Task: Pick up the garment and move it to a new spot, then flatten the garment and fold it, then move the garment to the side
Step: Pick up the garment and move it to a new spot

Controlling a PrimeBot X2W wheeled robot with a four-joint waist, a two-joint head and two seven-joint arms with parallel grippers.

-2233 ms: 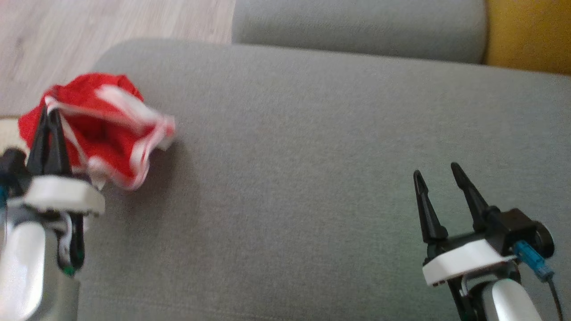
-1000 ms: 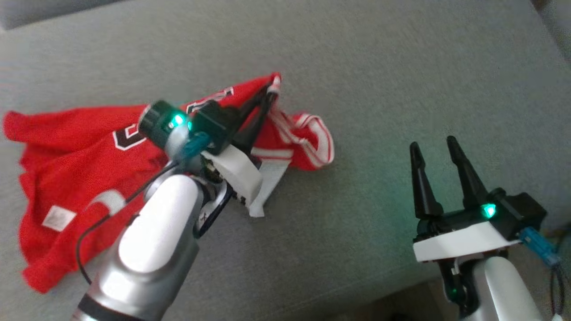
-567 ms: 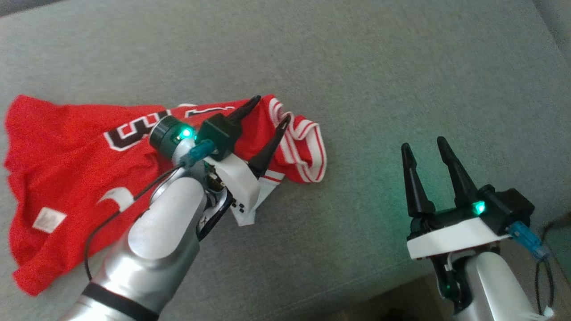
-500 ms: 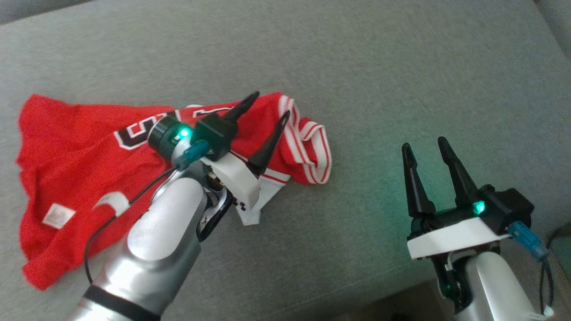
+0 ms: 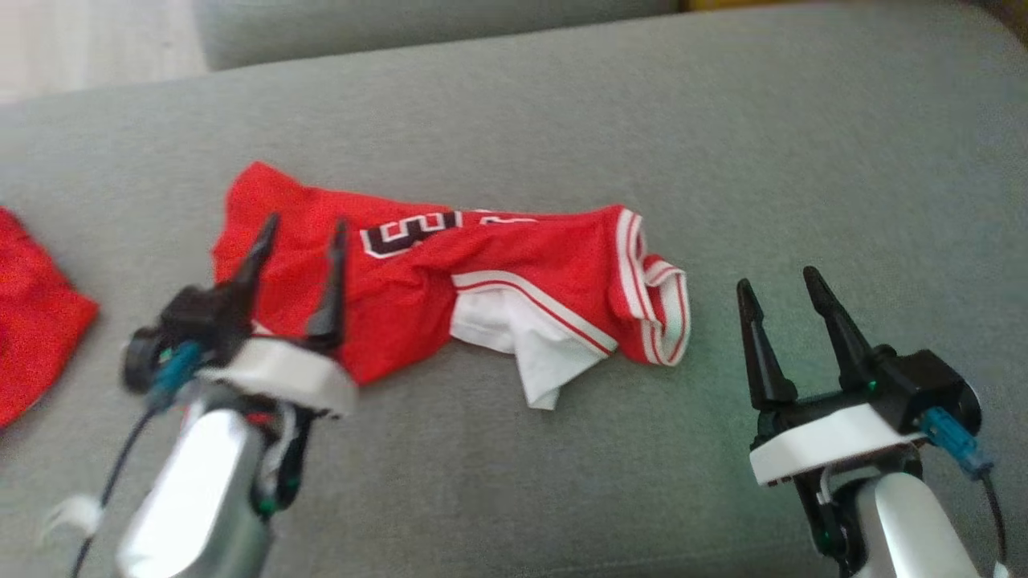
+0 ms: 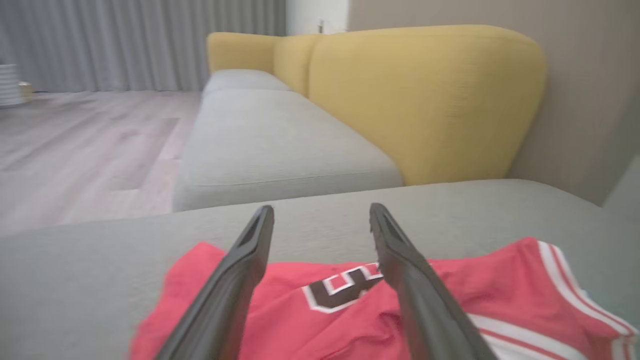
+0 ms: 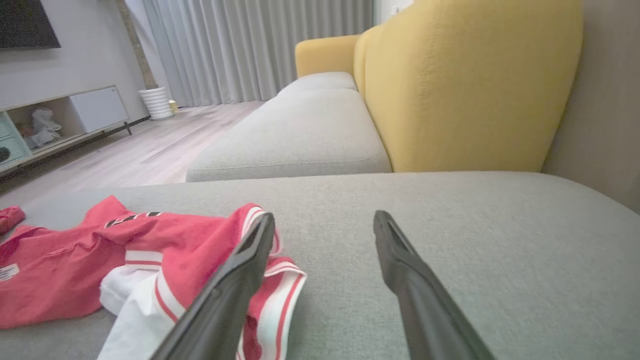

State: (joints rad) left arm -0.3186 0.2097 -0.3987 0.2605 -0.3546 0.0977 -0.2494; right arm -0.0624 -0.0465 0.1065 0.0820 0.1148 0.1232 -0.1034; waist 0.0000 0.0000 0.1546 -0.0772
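The left hand (image 5: 306,225) stands with its two dark fingers spread apart and nothing gripped between them. In the head view it is blurred and sits over the left end of the garment (image 5: 514,265). In the left wrist view the same hand (image 6: 322,210) looks along its fingers across the red cloth (image 6: 450,285), with a dark numeral edged in white showing between them; I cannot tell whether the fingers touch the cloth. The right hand (image 5: 778,279) is likewise spread and empty, over bare grey cushion just to the right of the garment's striped end and apart from it. In the right wrist view its left finger (image 7: 240,280) crosses in front of that striped end while the hand (image 7: 325,216) points over plain grey fabric. The garment (image 7: 75,260) is a red jersey with white and red striped trim. It lies crumpled and partly doubled over on the grey sofa seat (image 5: 562,104) between the two hands, nearer the left one. A white part of it sticks out from under the red at the edge nearest the robot. A second patch of red cloth (image 5: 32,321) lies at the left edge of the head view, separated from the jersey by bare cushion; whether it belongs to the jersey I cannot tell. Beyond the seat are another grey cushion (image 6: 270,135), a yellow backrest (image 6: 425,100), a pale wooden floor (image 6: 75,140), grey curtains (image 7: 250,45) and a low cabinet (image 7: 75,110).
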